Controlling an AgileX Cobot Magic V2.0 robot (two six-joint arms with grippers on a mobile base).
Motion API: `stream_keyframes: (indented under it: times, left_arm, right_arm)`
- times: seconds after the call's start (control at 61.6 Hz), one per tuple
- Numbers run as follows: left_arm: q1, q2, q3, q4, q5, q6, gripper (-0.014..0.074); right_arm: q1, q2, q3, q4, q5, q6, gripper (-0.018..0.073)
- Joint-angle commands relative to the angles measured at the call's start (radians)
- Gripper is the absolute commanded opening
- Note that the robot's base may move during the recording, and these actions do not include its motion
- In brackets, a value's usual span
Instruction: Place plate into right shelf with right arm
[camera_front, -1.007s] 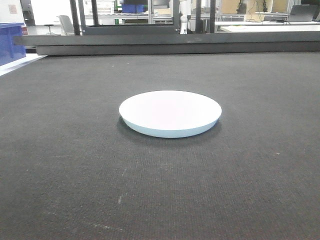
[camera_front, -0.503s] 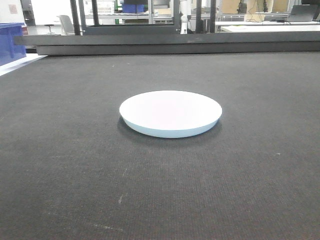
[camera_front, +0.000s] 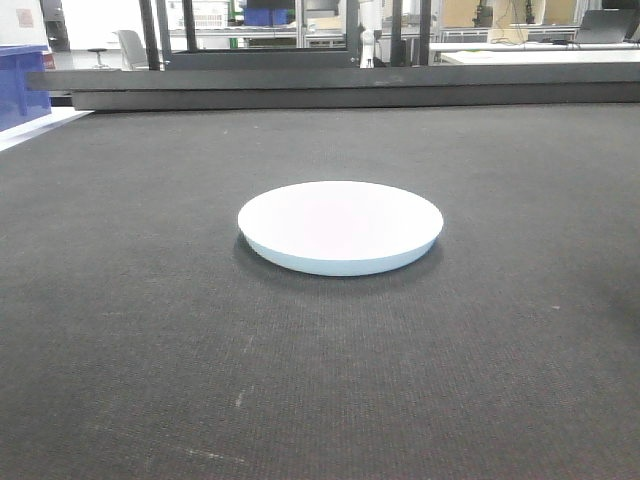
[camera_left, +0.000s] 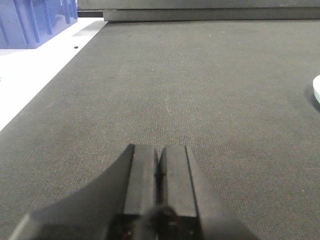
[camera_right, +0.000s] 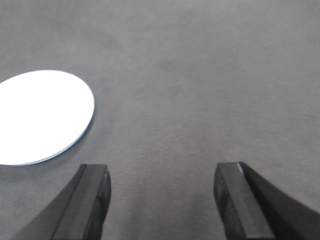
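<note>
A white, round, shallow plate (camera_front: 340, 225), smooth and glossy with a low sloping rim, sits flat near the middle of a dark mat (camera_front: 140, 340) of coarse woven texture. Nothing touches it. The right gripper (camera_right: 161, 175) hovers over bare mat, its two dark, blocky fingers spread wide with nothing between them. The plate lies to its left and a little farther off, apart from both fingers. The left gripper (camera_left: 159, 152) has its flat black fingers pressed together on nothing, well left of the plate. A blue plastic bin (camera_front: 20, 85) stands at the far left, and a long dark rail (camera_front: 350, 90) runs along the far edge.
</note>
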Motion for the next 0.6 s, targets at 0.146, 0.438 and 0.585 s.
stream_keyframes:
  times: [0.146,0.438,0.585]
  left_arm:
    - [-0.001,-0.010,0.008,-0.008,-0.081,-0.003,-0.0047]
    - [-0.001,-0.010,0.008,-0.008,-0.081,-0.003,-0.0047]
    - [-0.001,-0.010,0.008,-0.008,-0.081,-0.003,-0.0047]
  right_arm:
    - [0.127,0.375,-0.363,0.000,0.101,0.104,0.0542]
    - [0.244,0.758,-0.616,-0.139,0.173,0.262,0.0542]
    - [0.259,0.869,-0.659,-0.178,0.149,0.294,0.0542]
